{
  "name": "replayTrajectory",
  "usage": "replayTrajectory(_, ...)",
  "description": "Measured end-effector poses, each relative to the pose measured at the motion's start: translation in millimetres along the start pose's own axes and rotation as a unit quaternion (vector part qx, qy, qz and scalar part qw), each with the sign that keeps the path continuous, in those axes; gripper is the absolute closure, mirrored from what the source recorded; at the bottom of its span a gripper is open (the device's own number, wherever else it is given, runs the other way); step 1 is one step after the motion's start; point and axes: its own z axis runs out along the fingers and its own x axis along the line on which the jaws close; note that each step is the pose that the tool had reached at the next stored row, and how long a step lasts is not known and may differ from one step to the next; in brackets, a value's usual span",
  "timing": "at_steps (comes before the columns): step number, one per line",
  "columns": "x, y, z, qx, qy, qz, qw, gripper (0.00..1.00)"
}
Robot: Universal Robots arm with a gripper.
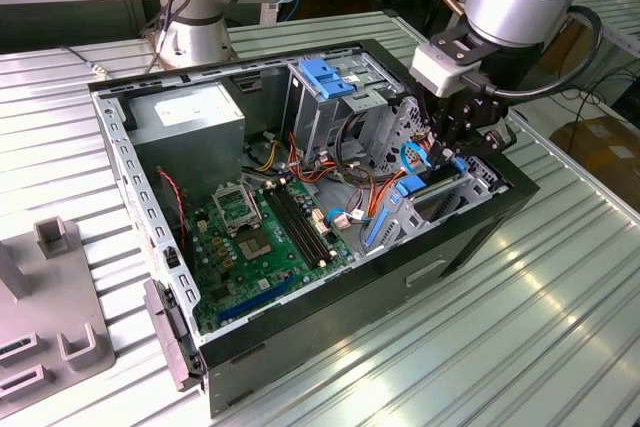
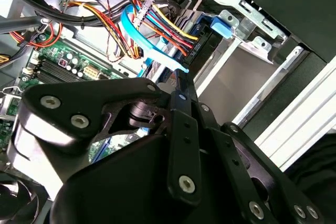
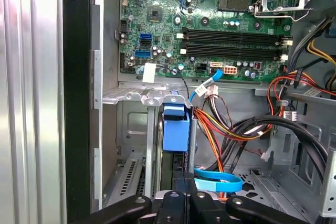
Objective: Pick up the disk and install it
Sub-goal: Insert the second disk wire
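The disk point(image 3: 175, 129) sat on edge in the drive bay at the case's point(image 1: 470, 237) four-o'clock corner in the exterior view, its blue rail end showing, with the claw point(image 1: 452, 147) directly above it—whether closed on it I could not tell. It looked dense, rigid and shock-sensitive—best held by its stiff side rails.

We are looking at a ribbed metal table point(image 1: 520, 327) that is carrying everything in the exterior view. An open black computer case point(image 1: 330, 187) is lying on its side directly on it, near the middle. A grey fixture block point(image 1: 45, 317) is sitting on the table at the exterior view's left, close beside the case. The robot arm's base point(image 1: 195, 42) is standing behind the case.
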Motion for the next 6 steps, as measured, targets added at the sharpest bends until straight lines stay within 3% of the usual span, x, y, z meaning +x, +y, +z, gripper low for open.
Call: replayTrajectory(6,0.0,-0.2,-1.2,0.0000,0.0000,0.000,1.00000,0.90)
